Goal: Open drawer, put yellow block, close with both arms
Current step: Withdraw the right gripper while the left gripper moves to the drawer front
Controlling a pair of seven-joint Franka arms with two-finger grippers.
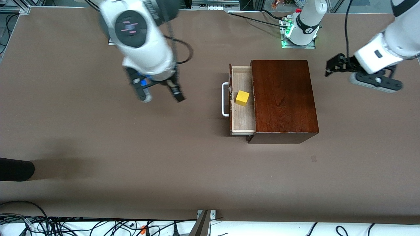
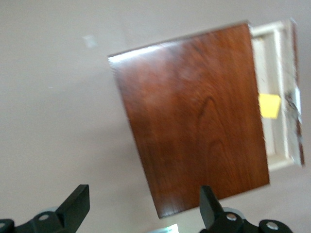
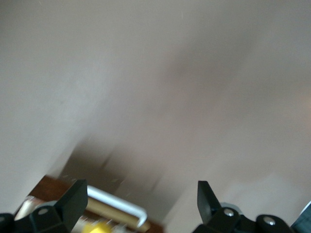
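Observation:
The dark reddish-brown wooden box (image 1: 283, 98) stands mid-table with its drawer (image 1: 242, 119) pulled partly open toward the right arm's end. The white handle (image 1: 224, 100) is on the drawer's front. The yellow block (image 1: 242, 98) lies inside the drawer on the pale wood. My right gripper (image 1: 160, 93) is open and empty, up over bare table toward the right arm's end from the handle. Its wrist view shows the handle (image 3: 119, 205) and a bit of the block (image 3: 97, 227). My left gripper (image 1: 331, 67) is open and empty, beside the box at the left arm's end; its wrist view shows the box (image 2: 194, 116) and block (image 2: 269, 105).
The brown table (image 1: 98, 147) is bare around the box. A black object (image 1: 16, 168) pokes in at the right arm's end, near the front camera. Cables lie along the table's near edge and by the left arm's base (image 1: 300, 36).

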